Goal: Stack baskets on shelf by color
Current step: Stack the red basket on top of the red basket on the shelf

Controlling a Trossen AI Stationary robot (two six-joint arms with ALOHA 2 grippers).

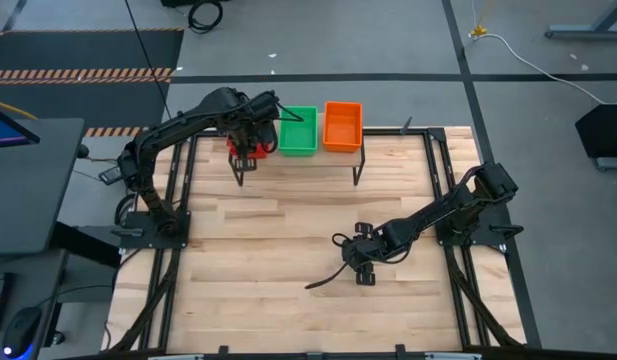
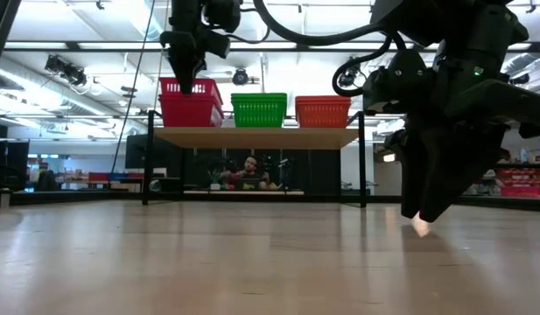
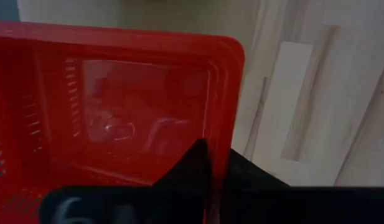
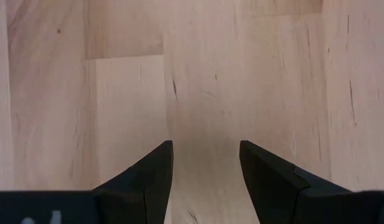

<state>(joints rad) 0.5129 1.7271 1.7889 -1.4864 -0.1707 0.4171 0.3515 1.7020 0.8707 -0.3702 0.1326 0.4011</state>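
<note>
- The low shelf (image 1: pixel 318 160), a light wooden rectangular top on thin black metal legs, stands at the far edge of the large wooden slatted tabletop (image 1: pixel 288 250).
- Three lots of small rectangular plastic mesh baskets sit in a row on it: the red baskets (image 2: pixel 191 102) at the left end, the green baskets (image 1: pixel 298 131) in the middle, the orange baskets (image 1: pixel 343 126) at the right end.
- In the low view the red lot stands taller than the other two; how many baskets are nested in each lot cannot be told from here.
- The left gripper (image 1: pixel 256 130) is over the red baskets at the shelf's left end.
- In the left wrist view one dark finger (image 3: pixel 192 165) lies inside the red rim, right against the wall, with the other outside it; it appears clamped on that wall, though the view is close and partly blocked.
- The right gripper (image 4: pixel 204 168) hangs low over bare tabletop, well apart from the shelf, towards the right half of the table.
- Its two dark fingers (image 4: pixel 151 177) are spread with plain wood showing between them, and they hold nothing.
</note>
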